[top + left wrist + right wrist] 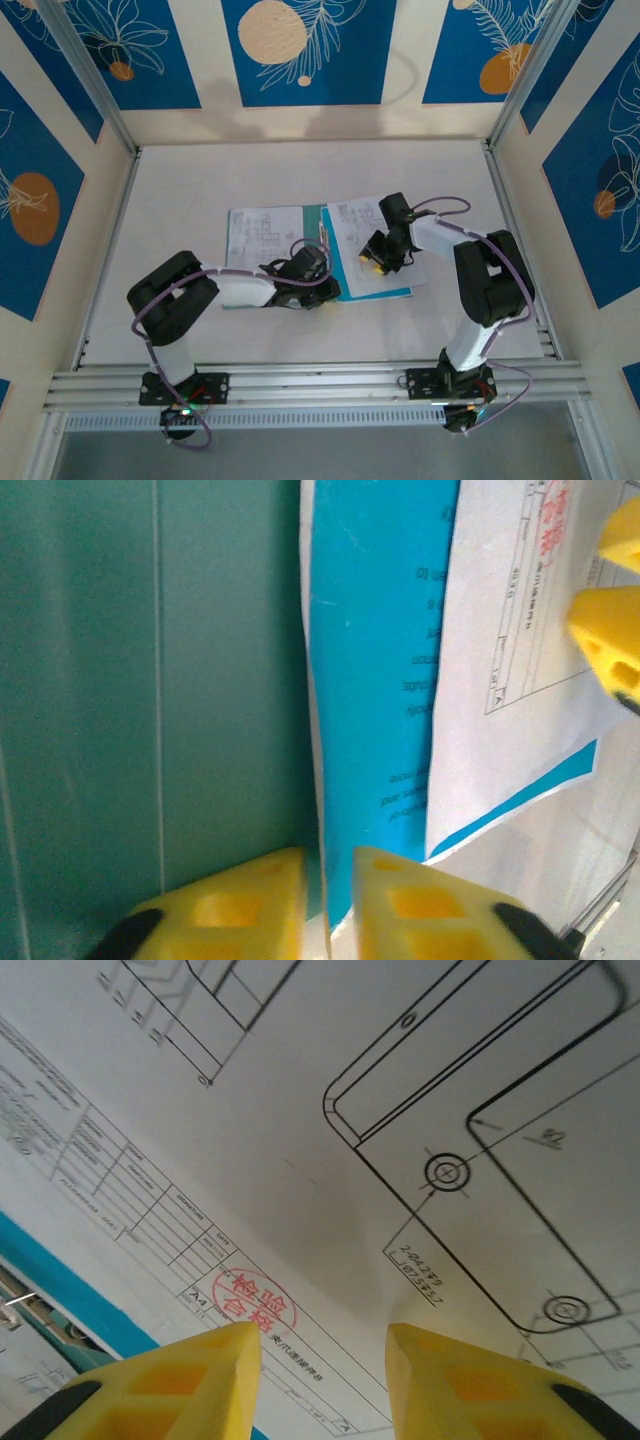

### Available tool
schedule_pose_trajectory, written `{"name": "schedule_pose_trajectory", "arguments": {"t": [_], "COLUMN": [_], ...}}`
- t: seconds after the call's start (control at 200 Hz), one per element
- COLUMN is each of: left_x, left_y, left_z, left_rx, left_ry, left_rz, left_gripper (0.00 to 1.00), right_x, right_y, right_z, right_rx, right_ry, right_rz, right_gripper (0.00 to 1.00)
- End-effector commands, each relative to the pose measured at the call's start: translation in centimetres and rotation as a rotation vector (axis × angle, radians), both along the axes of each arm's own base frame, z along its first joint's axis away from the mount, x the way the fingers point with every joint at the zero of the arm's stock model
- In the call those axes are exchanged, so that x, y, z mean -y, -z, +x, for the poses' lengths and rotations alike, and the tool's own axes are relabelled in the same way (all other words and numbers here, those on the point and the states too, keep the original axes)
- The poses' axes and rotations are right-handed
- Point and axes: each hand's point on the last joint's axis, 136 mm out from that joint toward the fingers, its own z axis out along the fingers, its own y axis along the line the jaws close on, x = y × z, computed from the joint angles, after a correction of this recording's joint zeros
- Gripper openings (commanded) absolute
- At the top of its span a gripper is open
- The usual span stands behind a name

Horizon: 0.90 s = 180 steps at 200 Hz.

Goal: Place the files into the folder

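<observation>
folder point(150, 680): teal-green card, matt, faint straight score lines. light-blue sheet point(370, 660): thin paper, smooth, slight sheen. white sheet point(300, 1190): matt paper, black line print, red ink stamp. left gripper point(328, 865), right gripper point(322, 1345): yellow moulded plastic, dull finish. table point(300, 170): smooth, matt, off-white. rails point(320, 385): pale bare metal, ribbed, satin.

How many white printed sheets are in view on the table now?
2. The left white sheet lies beside the left tool; the right white sheet lies on the light-blue sheet, at the right tool. More may be hidden beneath.
</observation>
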Motion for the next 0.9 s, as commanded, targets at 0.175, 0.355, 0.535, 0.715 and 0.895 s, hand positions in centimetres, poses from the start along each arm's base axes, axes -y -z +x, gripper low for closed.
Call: {"name": "schedule_pose_trajectory", "arguments": {"t": [0.175, 0.355, 0.535, 0.715, 0.895], "left_x": [-0.9, -0.9, -0.8, -0.7, -0.9], "left_y": [-0.6, -0.2, -0.1, -0.1, 0.1], "left_z": [0.4, 0.4, 0.5, 0.6, 0.6], "left_rx": [0.020, 0.018, 0.018, 0.020, 0.017], "left_ry": [-0.021, -0.025, -0.025, -0.024, -0.026], "left_rz": [0.009, 0.008, 0.005, 0.008, 0.013], "left_gripper": [0.32, 0.33, 0.33, 0.33, 0.31], "right_x": [-0.9, -1.3, -1.8, -2.0, -2.3], "right_y": [1.8, 1.9, 2.1, 2.5, 2.3], "right_z": [-1.7, -2.3, -2.8, -3.4, -3.5], "right_rx": [-0.097, -0.106, -0.119, -0.138, -0.138], "right_ry": [0.026, 0.022, 0.034, 0.052, 0.078], "right_rz": [-0.034, -0.037, -0.019, -0.020, -0.004], "right_gripper": [0.38, 0.39, 0.38, 0.38, 0.38]}}
